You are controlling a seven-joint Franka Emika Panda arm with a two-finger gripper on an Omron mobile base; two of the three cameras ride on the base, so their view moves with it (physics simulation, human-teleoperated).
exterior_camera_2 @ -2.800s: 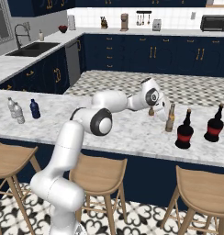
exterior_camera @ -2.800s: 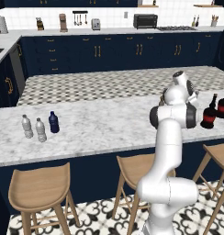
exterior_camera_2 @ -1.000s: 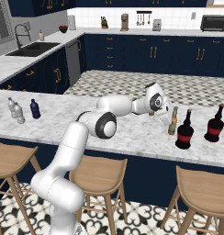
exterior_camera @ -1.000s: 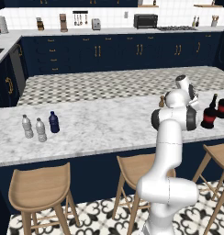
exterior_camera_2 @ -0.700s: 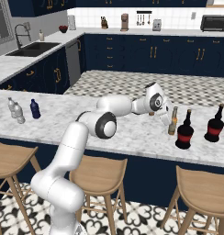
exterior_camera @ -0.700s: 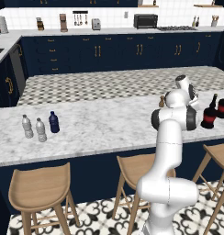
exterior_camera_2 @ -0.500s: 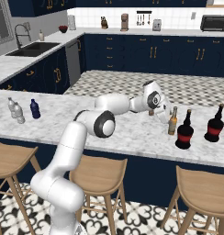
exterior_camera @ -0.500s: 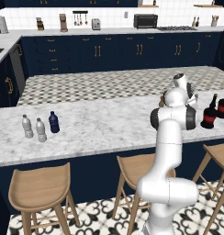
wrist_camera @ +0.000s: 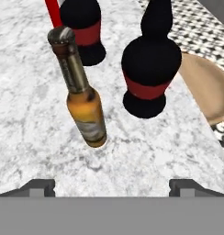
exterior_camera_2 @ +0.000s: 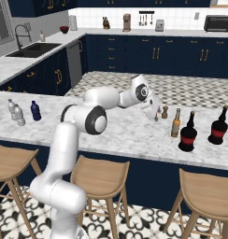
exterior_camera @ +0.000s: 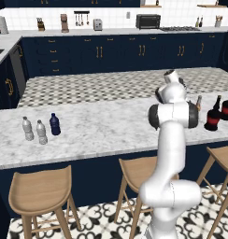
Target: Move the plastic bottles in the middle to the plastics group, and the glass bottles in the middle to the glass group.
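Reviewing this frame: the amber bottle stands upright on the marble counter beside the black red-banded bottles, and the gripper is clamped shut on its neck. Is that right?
Not quite. The gripper is open and holds nothing. The hand view shows its fingertips spread wide, apart from the amber bottle. The rest holds: the bottle stands upright on the marble counter beside the black red-banded bottles.

The white arm rises from its base, bends at a dark elbow joint and reaches forward over the marble counter (exterior_camera_2: pixel 130 133). Its wrist tips the hand down toward that counter, and the gripper (exterior_camera_2: pixel 155 113) hangs above the surface, apart from it. In the hand view the two dark fingertips (wrist_camera: pixel 38 186) stand spread wide, nothing between them.
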